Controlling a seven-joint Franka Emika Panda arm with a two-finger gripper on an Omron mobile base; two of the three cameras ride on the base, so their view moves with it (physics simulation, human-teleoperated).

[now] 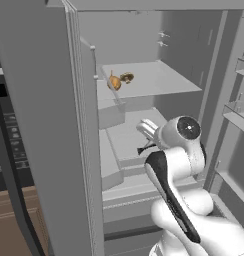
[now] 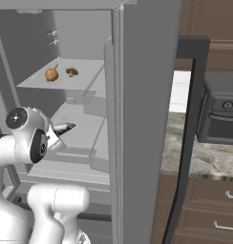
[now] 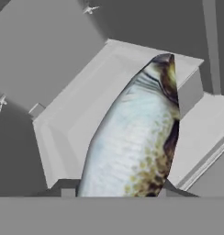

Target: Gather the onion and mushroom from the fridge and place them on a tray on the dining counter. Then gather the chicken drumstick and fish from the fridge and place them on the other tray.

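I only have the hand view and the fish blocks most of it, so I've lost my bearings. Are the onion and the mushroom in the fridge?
Observer: Yes. The onion and the mushroom lie side by side on the upper shelf, above the arm.
Operator: Is the fish off its shelf?
Observer: It appears so. In the right base view the fish sticks out from the end effector, above the lower shelf rather than lying on it.
Operator: Any door in the way if I pull back?
Observer: The left door and the right door both stand wide open, one on each side of the arm.
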